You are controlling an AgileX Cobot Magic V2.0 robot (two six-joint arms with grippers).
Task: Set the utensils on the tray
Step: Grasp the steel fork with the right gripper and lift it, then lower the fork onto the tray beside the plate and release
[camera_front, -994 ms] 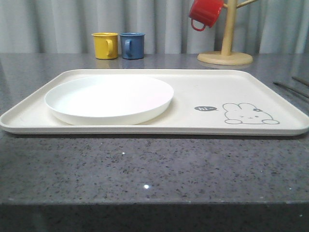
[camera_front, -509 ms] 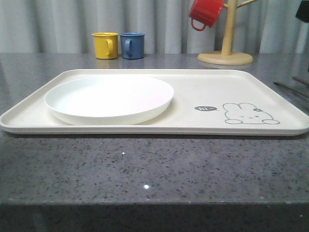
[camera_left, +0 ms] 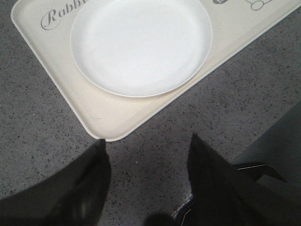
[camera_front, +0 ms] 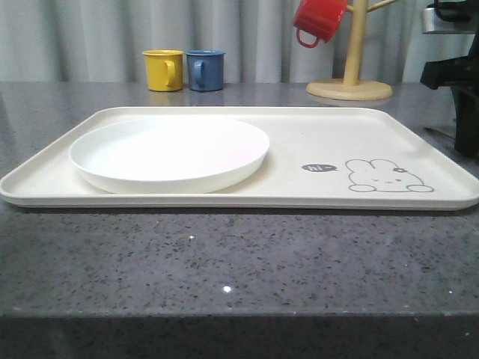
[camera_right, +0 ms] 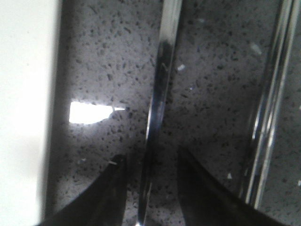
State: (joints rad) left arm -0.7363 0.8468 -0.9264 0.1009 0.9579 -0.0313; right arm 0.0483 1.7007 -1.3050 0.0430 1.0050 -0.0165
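A yellow mug (camera_front: 163, 70) and a blue mug (camera_front: 205, 70) stand side by side at the back of the grey speckled bench (camera_front: 224, 262). A red mug (camera_front: 319, 20) hangs on a wooden mug tree (camera_front: 350, 67).

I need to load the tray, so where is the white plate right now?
In the front view the white plate already sits on the left half of the cream tray, left of the rabbit drawing; the yellow mug and blue mug stand behind it.
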